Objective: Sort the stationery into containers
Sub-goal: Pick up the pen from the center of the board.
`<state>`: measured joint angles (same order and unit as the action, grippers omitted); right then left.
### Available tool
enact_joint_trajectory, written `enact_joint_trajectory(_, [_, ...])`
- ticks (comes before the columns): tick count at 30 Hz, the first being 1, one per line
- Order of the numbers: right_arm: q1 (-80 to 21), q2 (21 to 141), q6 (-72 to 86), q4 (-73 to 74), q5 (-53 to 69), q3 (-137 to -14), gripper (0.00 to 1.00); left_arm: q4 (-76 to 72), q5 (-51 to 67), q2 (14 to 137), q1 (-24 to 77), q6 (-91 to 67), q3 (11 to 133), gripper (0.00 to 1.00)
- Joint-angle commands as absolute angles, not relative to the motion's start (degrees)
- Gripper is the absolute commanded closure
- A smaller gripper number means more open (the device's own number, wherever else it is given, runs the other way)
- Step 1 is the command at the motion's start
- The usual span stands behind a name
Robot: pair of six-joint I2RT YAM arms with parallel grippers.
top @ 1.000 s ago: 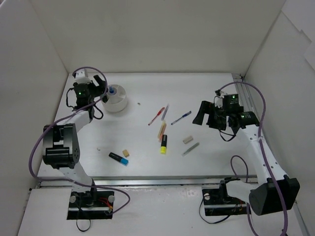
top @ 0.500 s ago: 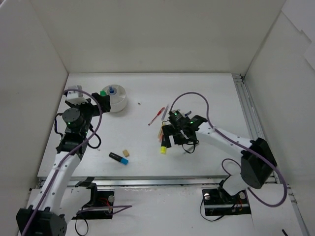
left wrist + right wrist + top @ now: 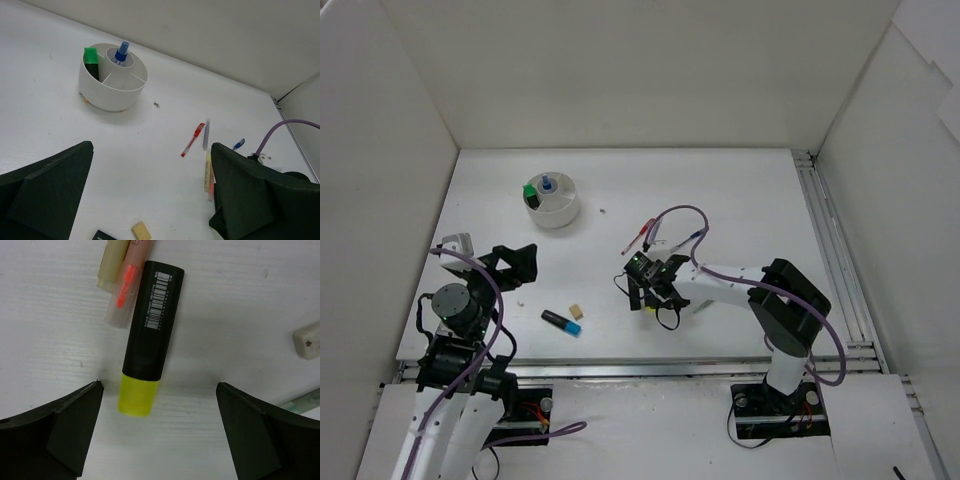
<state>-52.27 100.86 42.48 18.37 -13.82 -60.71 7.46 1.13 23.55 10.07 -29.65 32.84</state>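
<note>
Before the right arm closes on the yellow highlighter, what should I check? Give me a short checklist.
1. Right tool open: ok, jaws wide apart.
2. Yellow highlighter between the jaws, lying across their closing line: ok, though a little off centre.
3. Neighbours clear of the grasp: not ok, a clear pen lies against its black body, with a cream stick beside that.
4. Height above the table: ok, already down at table level.
5. White bowl has room: ok, the green highlighter fills one compartment and the front ones look free.
6. Left tool out of the way: ok, open and well apart.
</note>
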Motion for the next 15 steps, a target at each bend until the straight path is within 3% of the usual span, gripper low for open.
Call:
enact_joint_trajectory(1, [-52.8,102.1,47.0,16.2,-18.2,-63.1,0.06,8.3,0.3,22.7,10.3,-30.8,32.7,0.0])
enact_joint_trajectory(4, [-52.8,103.0,48.3,16.2,-17.5,-62.4,0.17,8.5,-1.7,22.4,10.3,-30.8,32.4,0.0])
enact_joint_trajectory(6, [-53.0,102.0,49.0,16.2,-17.4,-61.4,0.43,8.7,-1.8,22.8,10.3,-30.4,32.6,0.0])
enact_joint_trajectory(7, [-53.1,100.1,49.7,16.2,-17.6,-60.0,0.63,8.9,-1.8,23.1,10.3,-30.0,32.9,0.0])
enact_joint_trajectory(8, [-53.2,99.2,50.0,16.2,-18.0,-59.2,0.71,8.8,-1.6,23.2,10.3,-29.5,33.0,0.0])
enact_joint_trajectory(15, [-53.2,91.3,49.7,16.5,-14.2,-53.0,0.94,7.5,2.0,24.3,10.3,-25.6,33.7,0.0])
